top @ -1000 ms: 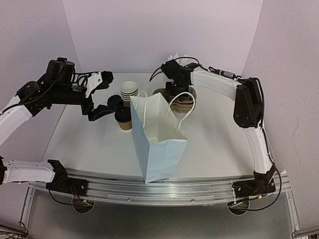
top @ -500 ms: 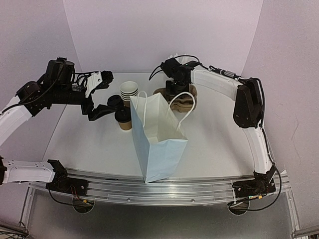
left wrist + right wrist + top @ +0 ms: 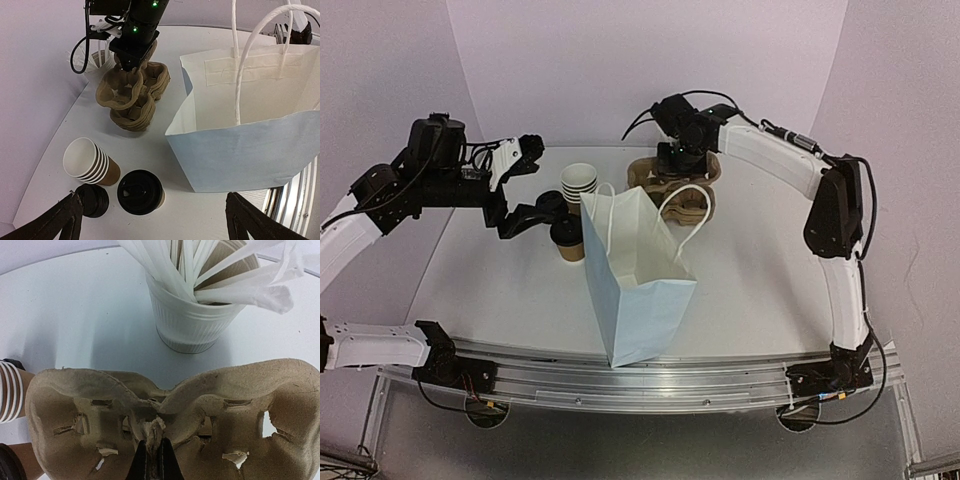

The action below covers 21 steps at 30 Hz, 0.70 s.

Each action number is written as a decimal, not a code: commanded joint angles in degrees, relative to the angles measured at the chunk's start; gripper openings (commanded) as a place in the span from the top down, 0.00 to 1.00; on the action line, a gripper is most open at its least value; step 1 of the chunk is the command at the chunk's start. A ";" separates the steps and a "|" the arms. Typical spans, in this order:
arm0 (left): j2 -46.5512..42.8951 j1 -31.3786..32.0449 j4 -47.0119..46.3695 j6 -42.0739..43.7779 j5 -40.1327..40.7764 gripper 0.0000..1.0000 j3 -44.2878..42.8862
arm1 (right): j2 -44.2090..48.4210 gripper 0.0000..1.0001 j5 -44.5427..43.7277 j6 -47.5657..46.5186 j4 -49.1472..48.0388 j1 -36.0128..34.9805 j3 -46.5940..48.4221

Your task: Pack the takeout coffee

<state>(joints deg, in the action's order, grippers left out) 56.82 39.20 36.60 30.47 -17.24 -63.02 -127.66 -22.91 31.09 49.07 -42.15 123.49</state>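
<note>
The left gripper [image 3: 532,183] hangs over the table [image 3: 490,290] with its fingers [image 3: 55,222] spread wide and nothing between them. The takeout coffee [image 3: 140,192], a brown paper cup under a round black lid, stands upright just ahead of that gap, touched by neither finger. Close beside it, toward the finger at the left of the wrist view, sits a small pile of loose black lids [image 3: 92,200]; just past those stands a nested stack of brown cups [image 3: 90,162], white inside. On the coffee's other side, toward the opposite finger, a pale blue paper bag [image 3: 250,135] stands upright with its mouth open and its white cord handles up.

The right gripper [image 3: 151,450] has its fingers pressed together on the centre ridge of a moulded pulp cup carrier [image 3: 150,400]. The carrier hangs tilted beneath it, over a stack of like carriers [image 3: 134,114]; it seems lifted clear of them, though from here I cannot be sure. Just beyond the held carrier, a ribbed white cup [image 3: 192,325] holds long white paper-wrapped sticks [image 3: 240,290]. The coffee is well apart from this gripper, past the nested cups.
</note>
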 commanded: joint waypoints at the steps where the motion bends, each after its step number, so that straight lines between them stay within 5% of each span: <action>1: -0.95 -0.35 -4.23 -5.66 -0.55 0.02 -1.75 | 5.81 1.00 1.31 -5.01 0.80 -0.21 3.54; 13: 7.44 -0.88 -6.19 -29.27 3.08 0.24 -11.74 | 20.28 1.00 16.09 -33.69 -2.18 0.57 7.62; 16: 12.20 -0.88 -3.00 -27.82 -1.30 0.26 -15.84 | 23.62 1.00 20.62 -37.35 -2.27 0.58 5.91; 21: 20.00 0.54 0.58 -16.96 -9.81 0.20 -24.02 | 29.47 1.00 13.22 -33.43 -2.28 0.58 0.30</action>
<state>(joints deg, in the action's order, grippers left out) 71.05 38.58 33.74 6.28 -19.14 -78.91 -102.37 -7.12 -1.47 47.19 -41.67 128.13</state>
